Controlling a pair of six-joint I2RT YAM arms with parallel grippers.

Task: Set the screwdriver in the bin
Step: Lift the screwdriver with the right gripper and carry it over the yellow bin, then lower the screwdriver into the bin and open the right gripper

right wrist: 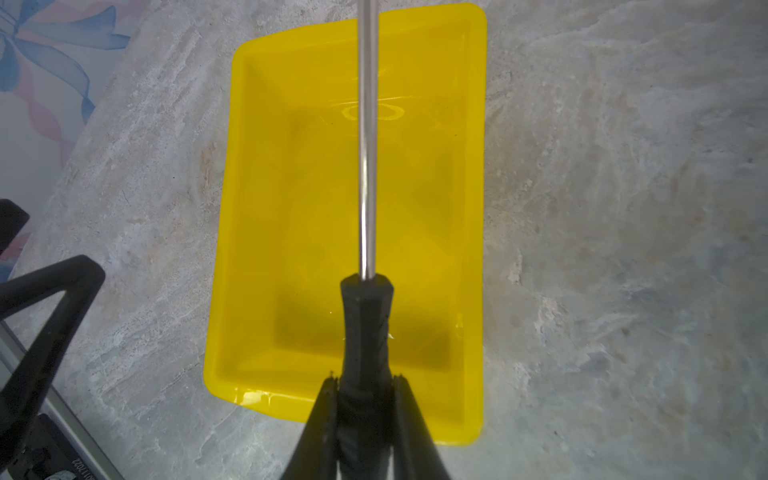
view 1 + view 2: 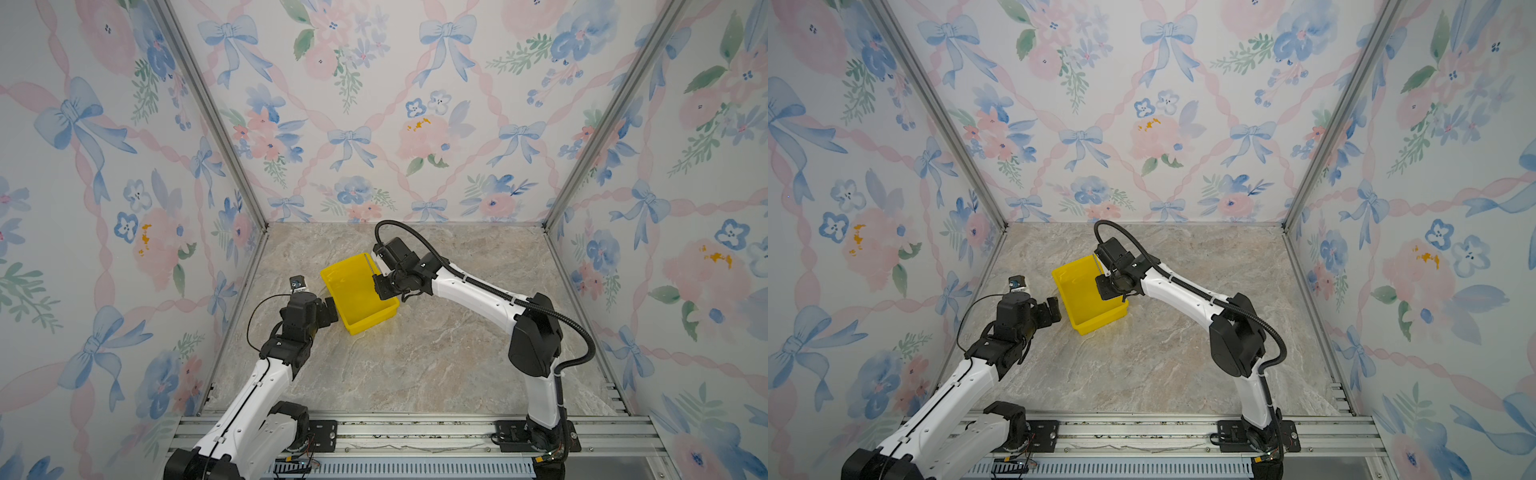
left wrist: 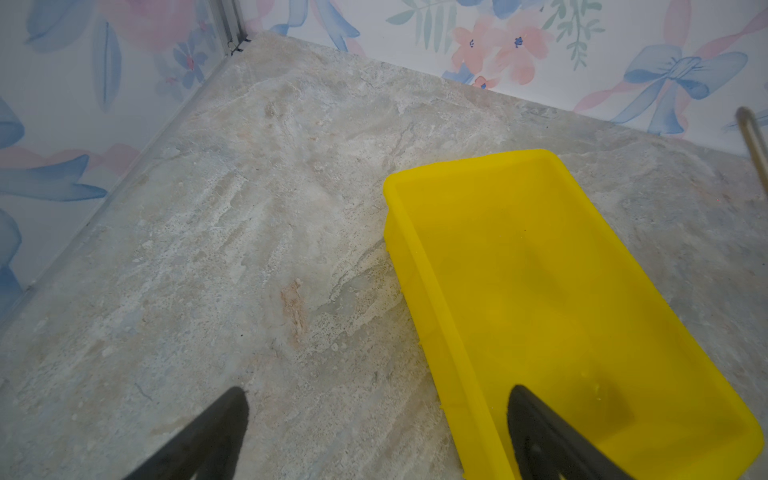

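Screwdriver [image 1: 365, 324], slim, with a black ribbed handle and a bright metal shaft, is pinched tight by its handle in the right gripper [image 1: 363, 380]. It is held over the bright yellow rectangular plastic bin [image 1: 226, 249], its shaft running along the bin's length, likely so that it drops in lengthwise. At the bin's edge the left gripper [image 3: 376, 390] gapes wide and empty, perhaps to steady the bin. Beige marble-look tabletop [image 2: 415, 353]. Floral wallpaper panels with blue bows [image 2: 374, 104] enclose it.

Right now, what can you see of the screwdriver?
Slim screwdriver: black ribbed handle, rubbery-looking, and a thin shiny metal shaft. The right fingers clamp the handle's rear end; it is held over the bin, shaft along the bin's length, apparently clear of it. Its tip runs out of the right wrist view.
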